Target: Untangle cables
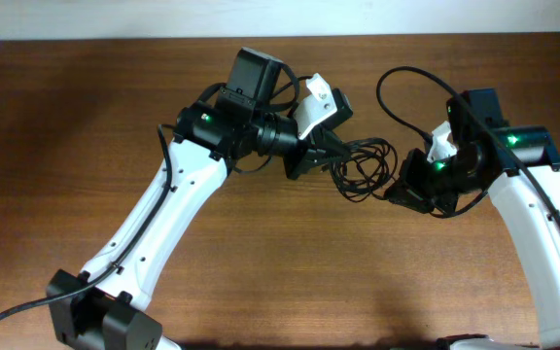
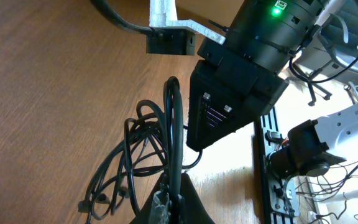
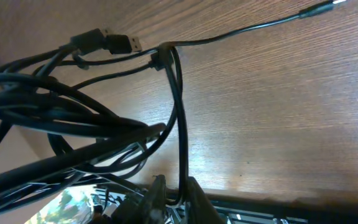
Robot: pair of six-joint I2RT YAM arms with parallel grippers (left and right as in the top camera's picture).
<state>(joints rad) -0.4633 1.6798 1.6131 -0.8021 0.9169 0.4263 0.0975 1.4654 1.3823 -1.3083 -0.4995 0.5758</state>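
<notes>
Pinching one thin strand apiece, my left gripper (image 2: 171,202) and right gripper (image 3: 174,190) held the cables (image 1: 363,167), a knotted bundle just beside the left gripper, with, I judged, nearly all untangling left.

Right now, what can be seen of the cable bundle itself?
The cables are thin, black, flexible cords with a rubbery look, tangled into loose overlapping loops above the wooden table, strung between the arms. A small black plug with a silver tip shows in the right wrist view, and one strand trails off alone. The left gripper and the right gripper each pinch one strand.
</notes>
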